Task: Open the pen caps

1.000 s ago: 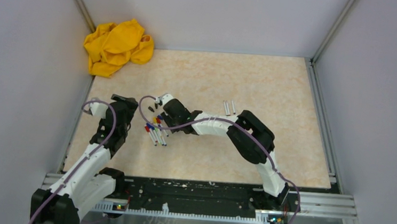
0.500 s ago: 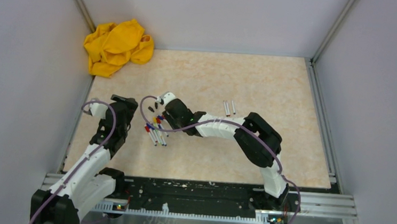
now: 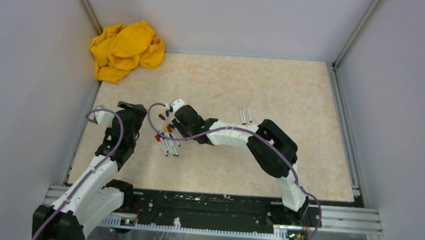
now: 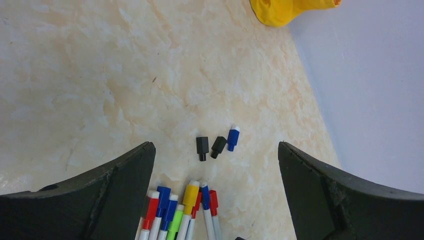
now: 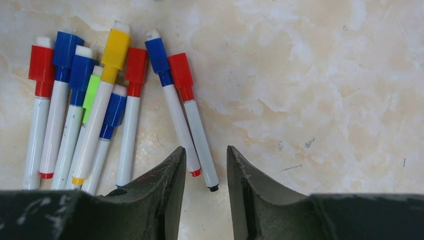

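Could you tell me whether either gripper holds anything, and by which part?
Nothing is held. The left gripper gapes above loose caps; the right gripper, narrowly open, flanks the tail ends of two pens, apparently ungripped.

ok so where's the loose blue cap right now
In the left wrist view the loose blue cap lies close beside two black caps, beyond the bundle of capped pens.

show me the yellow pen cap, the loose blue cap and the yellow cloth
yellow pen cap [image 5: 116, 49], right wrist view, middle of the yellow plastic
loose blue cap [image 4: 233, 139], left wrist view, middle of its blue body
yellow cloth [image 3: 125, 49], top external view, centre of the crumpled heap
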